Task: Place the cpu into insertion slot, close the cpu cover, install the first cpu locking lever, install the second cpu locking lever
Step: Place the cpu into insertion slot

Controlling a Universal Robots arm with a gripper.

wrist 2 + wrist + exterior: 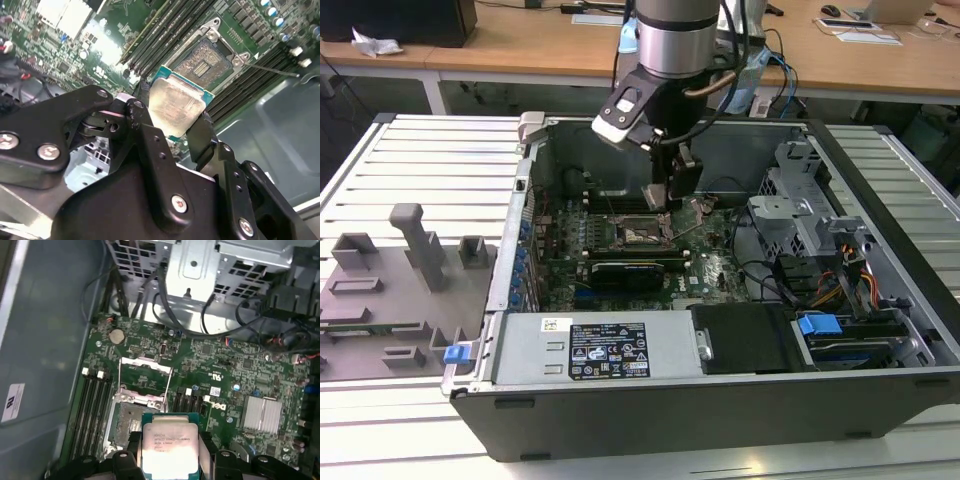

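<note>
Tool (174,114) clamped on the cpu (176,105) by two opposite edges, held above and near the open insertion slot (202,62); cpu cover (146,361) stands raised. Risk: any offset, rotation or tilt at lowering could bend socket pins or seat the chip askew.

a: the small flat square cpu (177,107) has a pale silver-grey metal top and a teal-green edge.
b: the square insertion slot (207,62) is dark, its pin field glinting in speckles, rim silver.
a: flat green motherboard (225,365), black metal gripper (170,122).
</note>
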